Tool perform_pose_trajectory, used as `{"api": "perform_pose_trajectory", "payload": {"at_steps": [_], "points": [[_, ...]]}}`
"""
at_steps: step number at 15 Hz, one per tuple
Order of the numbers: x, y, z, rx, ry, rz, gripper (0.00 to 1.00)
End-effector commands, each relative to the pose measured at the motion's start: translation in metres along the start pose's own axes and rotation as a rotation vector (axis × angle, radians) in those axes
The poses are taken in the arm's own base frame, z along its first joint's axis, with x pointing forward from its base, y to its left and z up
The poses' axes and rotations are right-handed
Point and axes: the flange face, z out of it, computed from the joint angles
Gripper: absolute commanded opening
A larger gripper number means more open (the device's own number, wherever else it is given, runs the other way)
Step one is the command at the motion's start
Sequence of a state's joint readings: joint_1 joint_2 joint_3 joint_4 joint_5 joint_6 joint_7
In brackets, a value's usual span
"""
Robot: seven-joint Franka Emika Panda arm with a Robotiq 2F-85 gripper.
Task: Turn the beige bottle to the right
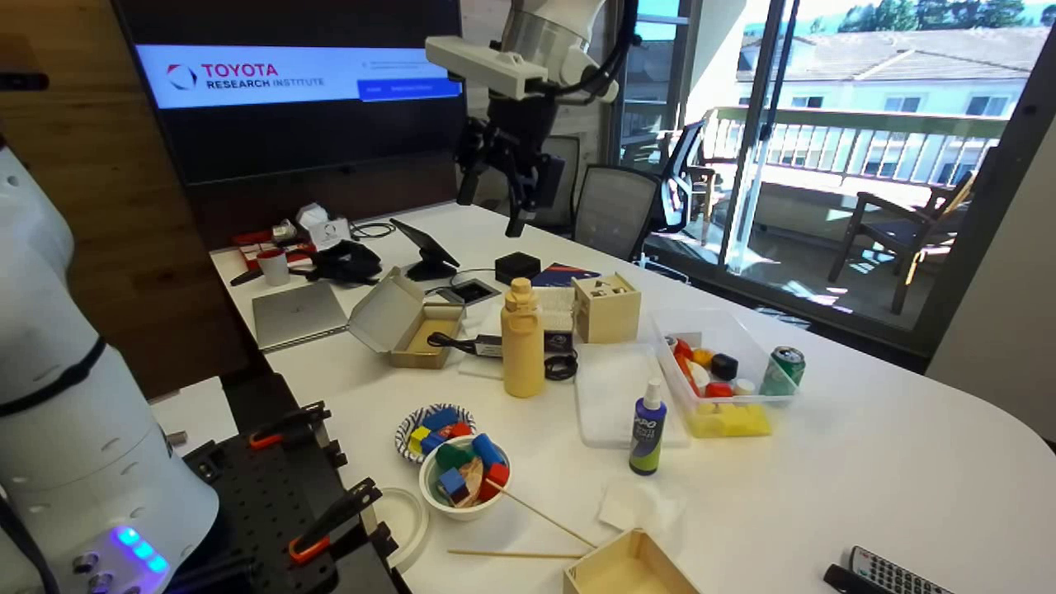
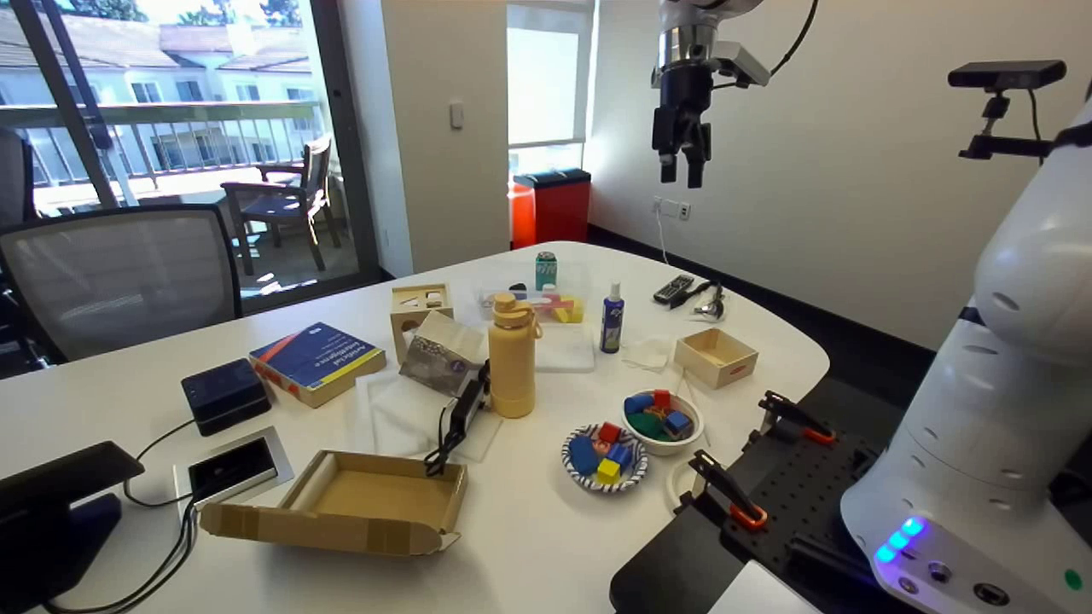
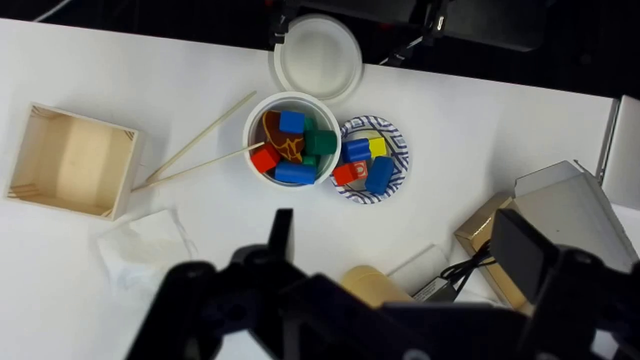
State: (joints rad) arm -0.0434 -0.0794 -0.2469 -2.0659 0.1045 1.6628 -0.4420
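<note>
Coloured blocks (image 3: 320, 142) lie in a white bowl (image 1: 460, 512) and in a patterned bowl (image 3: 400, 150) beside it.

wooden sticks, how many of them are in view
2: one stick has its tip over the white bowl, and the other stick lies on the table beside that bowl. More could be hidden behind other things.

One beige bottle (image 1: 523, 342), two sticks (image 3: 201, 136)
</note>
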Motion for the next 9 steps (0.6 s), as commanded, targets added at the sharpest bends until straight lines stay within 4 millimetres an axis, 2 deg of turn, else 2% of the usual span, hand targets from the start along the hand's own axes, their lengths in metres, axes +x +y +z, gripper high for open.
{"api": "perform_pose_trajectory", "payload": {"at_steps": [1,6,9], "points": [[0.041,-0.024,0.006,-0.044,0.006,0.012,1.0],[0.126,-0.082,0.041,-0.139,0.085,0.031,1.0],[0.158,-0.113,0.069,-0.177,0.144,0.05,1.0]]}}
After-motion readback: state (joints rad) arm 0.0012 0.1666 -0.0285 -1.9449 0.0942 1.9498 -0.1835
